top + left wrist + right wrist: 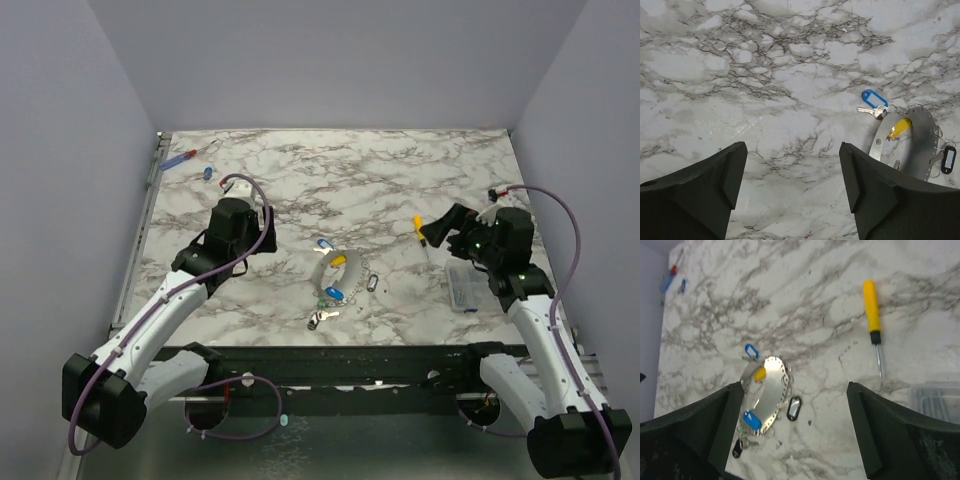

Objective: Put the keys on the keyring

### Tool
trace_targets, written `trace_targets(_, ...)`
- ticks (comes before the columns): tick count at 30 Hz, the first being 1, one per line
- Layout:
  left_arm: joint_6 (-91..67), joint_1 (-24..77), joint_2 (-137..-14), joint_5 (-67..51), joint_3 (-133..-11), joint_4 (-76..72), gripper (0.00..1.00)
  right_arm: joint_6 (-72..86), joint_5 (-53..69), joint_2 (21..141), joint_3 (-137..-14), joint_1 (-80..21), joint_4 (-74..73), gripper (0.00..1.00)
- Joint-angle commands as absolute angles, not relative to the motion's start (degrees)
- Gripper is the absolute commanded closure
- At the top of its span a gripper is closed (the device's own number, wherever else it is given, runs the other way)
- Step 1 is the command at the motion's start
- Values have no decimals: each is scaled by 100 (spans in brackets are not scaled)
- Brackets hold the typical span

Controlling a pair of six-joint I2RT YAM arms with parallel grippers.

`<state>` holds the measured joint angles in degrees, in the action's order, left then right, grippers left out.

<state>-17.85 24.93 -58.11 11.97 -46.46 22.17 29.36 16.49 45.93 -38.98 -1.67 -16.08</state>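
Here, a marble-veined table (420,170) stands boxed in by plain pale grey walls (330,60); near its middle lies the keyring (322,272), with the keys (334,294) scattered on and just beside it. The left arm (165,310) stretches forward over the table's left half, and the left gripper (791,147) points down with jaws wide and empty, the keyring off to its right. The right arm (540,330) bends in from the right edge, the right gripper (794,385) likewise spread wide and empty, near a yellow screwdriver (871,305) and a clear box (462,290)
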Motion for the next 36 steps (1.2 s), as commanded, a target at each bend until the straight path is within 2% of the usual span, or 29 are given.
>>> trace_targets(1,-1686,2638,-5931,891,-4565,2071,20,2716,1433,4759,-4124,-867,-2992,5)
trace_targets(7,-1619,2665,-6140,450,-4522,1931,23,2980,795,5011,-4201,-2410,-3529,11)
trace_targets(14,-1636,2726,-6270,460,-4467,1844,28,3037,897,5282,-3937,-3181,-3155,16)
trace_targets(22,-1351,2691,-6188,1717,-4105,1528,17,3076,621,5816,-3940,-3602,-2699,17)
trace_targets(24,-1395,2407,-6314,1902,-4155,1570,16,3081,495,5874,-3966,-3603,-2685,17)
trace_targets(29,-1506,1046,-7306,973,-4809,1667,16,3068,246,5931,-4035,-3604,-2689,17)
trace_targets(36,-1478,378,-8979,548,-6154,1627,16,2951,149,5850,-4117,-3604,-2845,13)
